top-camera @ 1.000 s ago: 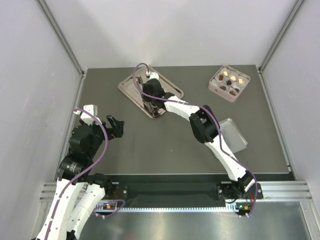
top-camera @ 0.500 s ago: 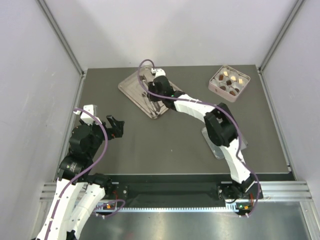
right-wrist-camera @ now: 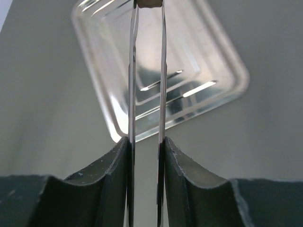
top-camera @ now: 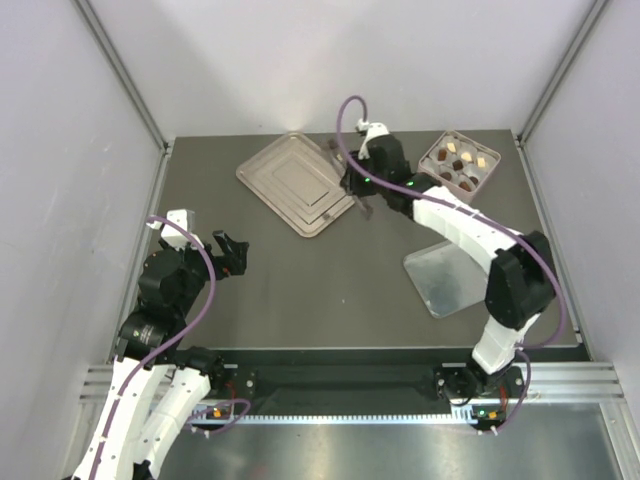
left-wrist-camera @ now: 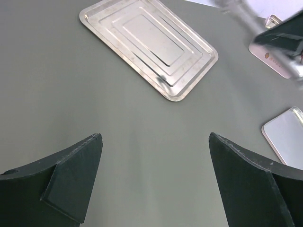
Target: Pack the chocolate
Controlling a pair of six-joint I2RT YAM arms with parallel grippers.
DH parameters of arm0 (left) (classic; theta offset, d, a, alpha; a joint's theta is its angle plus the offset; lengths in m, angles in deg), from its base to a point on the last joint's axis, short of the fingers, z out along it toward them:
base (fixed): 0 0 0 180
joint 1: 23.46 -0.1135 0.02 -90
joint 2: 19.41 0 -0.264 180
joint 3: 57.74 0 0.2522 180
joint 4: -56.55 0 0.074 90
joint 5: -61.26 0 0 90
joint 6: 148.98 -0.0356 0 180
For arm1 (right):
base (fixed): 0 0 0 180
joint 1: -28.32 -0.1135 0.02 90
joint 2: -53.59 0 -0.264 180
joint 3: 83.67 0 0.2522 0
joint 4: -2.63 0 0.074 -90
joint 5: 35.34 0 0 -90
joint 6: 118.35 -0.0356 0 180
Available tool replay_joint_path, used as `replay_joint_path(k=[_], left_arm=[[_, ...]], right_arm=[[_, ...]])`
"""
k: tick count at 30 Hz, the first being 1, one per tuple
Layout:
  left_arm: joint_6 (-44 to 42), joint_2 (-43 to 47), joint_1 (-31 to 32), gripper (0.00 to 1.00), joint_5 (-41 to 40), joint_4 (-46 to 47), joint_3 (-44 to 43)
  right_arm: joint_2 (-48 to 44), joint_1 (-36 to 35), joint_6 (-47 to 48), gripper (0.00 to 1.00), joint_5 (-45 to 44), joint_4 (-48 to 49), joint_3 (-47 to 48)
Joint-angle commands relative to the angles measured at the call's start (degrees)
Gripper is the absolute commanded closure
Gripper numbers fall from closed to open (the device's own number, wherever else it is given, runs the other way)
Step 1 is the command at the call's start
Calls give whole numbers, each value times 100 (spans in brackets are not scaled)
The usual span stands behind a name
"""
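The pink box (top-camera: 432,172) stands at the back right with several dark brown and cream chocolate pieces (top-camera: 461,165) in its white cups. My right gripper (top-camera: 361,192) is between the steel tray (top-camera: 290,180) and the box, shut on metal tongs (right-wrist-camera: 133,71). In the right wrist view the gripper (right-wrist-camera: 147,141) clamps both tong blades, and a small brownish chocolate piece (right-wrist-camera: 148,3) sits pinched between their tips at the top edge, above the tray (right-wrist-camera: 208,56). My left gripper (top-camera: 232,254) is open and empty at the left, its view (left-wrist-camera: 154,137) showing bare table.
The large steel tray (left-wrist-camera: 147,47) lies at the back centre with nothing on it. A smaller steel tray (top-camera: 447,278) lies at the right front, also seen in the left wrist view (left-wrist-camera: 286,135). Grey walls close in the table on three sides.
My right arm has swung right, from over the large tray to beside the pink box, carrying the tongs. The small tray is now uncovered. The left arm has not moved.
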Motion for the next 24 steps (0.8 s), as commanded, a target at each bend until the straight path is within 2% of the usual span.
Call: replay_joint_path(k=[1,8,13,24], left_arm=[[38,19,-24,1,-16,363,33],[38,2,-24,1,19,363,33],[38,-16,-24,1,37,372,33],[38,-60,-24,1,63,372,42]], right_arm=[[-792,419,213,69,-116,-339,-205],[-1303,1869,309,68,-20,-682,-699],[-1453,2747,327,68,577,-805,-883],[-1023,3452,476,66,1201,-955,-761]])
